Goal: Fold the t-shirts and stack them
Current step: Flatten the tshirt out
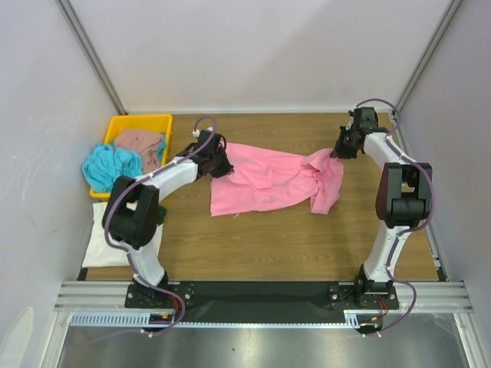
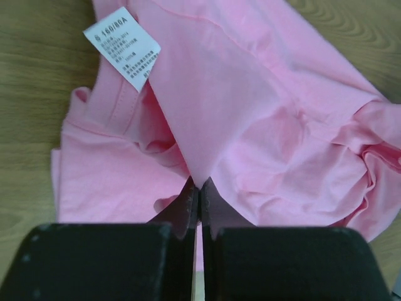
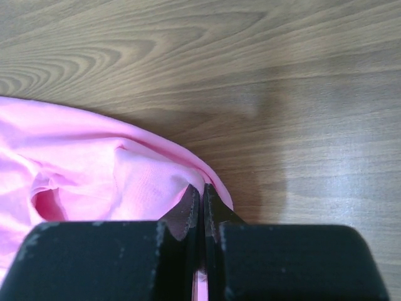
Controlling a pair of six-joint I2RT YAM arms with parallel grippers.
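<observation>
The pink shirt point(image 1: 268, 180) is laid rumpled across the centre of the overhead frame. Its left edge is pinched by the left gripper point(image 1: 220, 163) and its right edge by the right gripper point(image 1: 338, 151), both jaws closed tight on a thin fold. The cloth is judged light and limp; hems or seams are best gripped.

Far-left of wood-grain table point(image 1: 276, 245): yellow plastic tray point(image 1: 157, 120), close to L wall. White enclosure walls point(image 1: 253, 54) on 3 sides, w/ slanted metal posts point(image 1: 92, 57) at back corners. Near edge: alu. rail point(image 1: 92, 291), black strip point(image 1: 253, 299) across middle, then steel sheet point(image 1: 253, 349) below.
</observation>
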